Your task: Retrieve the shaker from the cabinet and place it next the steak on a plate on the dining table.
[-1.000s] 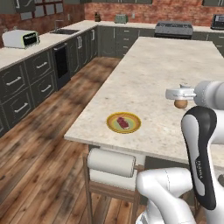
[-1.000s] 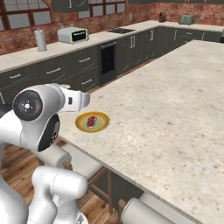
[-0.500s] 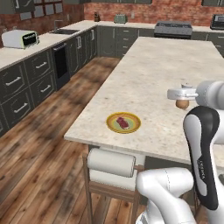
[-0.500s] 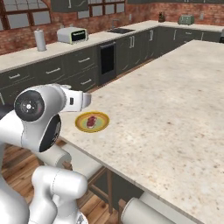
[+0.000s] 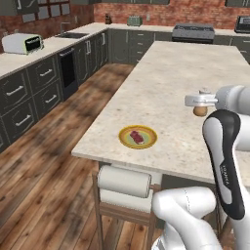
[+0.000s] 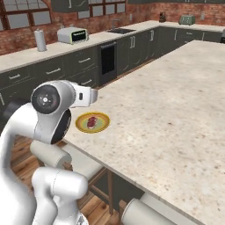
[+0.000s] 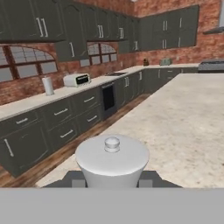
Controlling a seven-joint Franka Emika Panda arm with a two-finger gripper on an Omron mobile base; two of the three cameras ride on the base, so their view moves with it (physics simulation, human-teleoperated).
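My gripper (image 5: 200, 106) is shut on the shaker (image 5: 199, 111), a small tan-brown body with a pale top, held well above the dining table (image 5: 166, 83). In the hand view the shaker's pale lid (image 7: 112, 158) sits close up between the gripper's (image 7: 112, 181) dark tips. The plate (image 5: 138, 137), yellow-rimmed, lies near the table's front edge, left of and nearer than the shaker, with the dark red steak (image 5: 137, 136) on it. From the right base camera, the plate (image 6: 92, 122) and steak (image 6: 91, 121) lie just past my arm.
A stool with a white rolled back (image 5: 124, 181) stands under the table's near edge. Dark wall counters (image 5: 29, 83) run along the left with a toaster (image 5: 22, 43) and a paper towel roll (image 6: 40, 40). A stove (image 5: 193, 31) is at the back.
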